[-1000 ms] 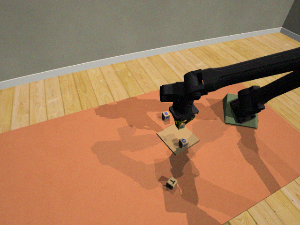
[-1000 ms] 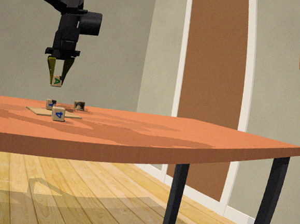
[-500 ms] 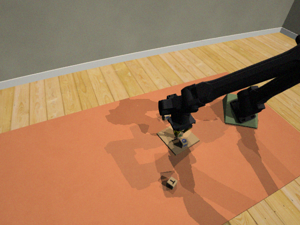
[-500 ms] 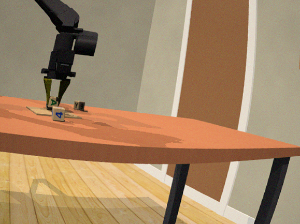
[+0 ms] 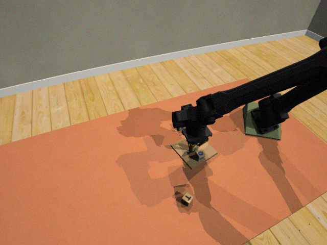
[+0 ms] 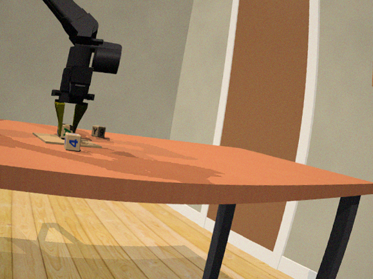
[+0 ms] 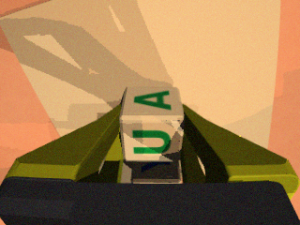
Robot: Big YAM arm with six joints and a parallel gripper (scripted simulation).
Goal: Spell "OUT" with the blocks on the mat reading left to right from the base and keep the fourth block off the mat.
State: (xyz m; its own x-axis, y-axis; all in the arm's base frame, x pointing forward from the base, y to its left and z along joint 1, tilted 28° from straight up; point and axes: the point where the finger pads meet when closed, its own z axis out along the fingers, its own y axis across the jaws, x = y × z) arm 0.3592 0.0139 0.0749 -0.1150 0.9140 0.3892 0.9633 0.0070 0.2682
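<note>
Tool (image 5: 193,150) (image 6: 66,133) (image 7: 152,112) part-open, clamped on the U block (image 5: 195,148) (image 6: 66,130) (image 7: 151,138), I judge the next move as releasing it beside the O block (image 5: 200,154), right of frame centre in the top view.

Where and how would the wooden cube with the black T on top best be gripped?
I'd come straight down from above and pinch two opposite upright side faces of the wooden cube around mid-height. It sits flat with no block close beside it, leaving room for fingers, and its T already faces up, so it shouldn't need tipping.
</note>
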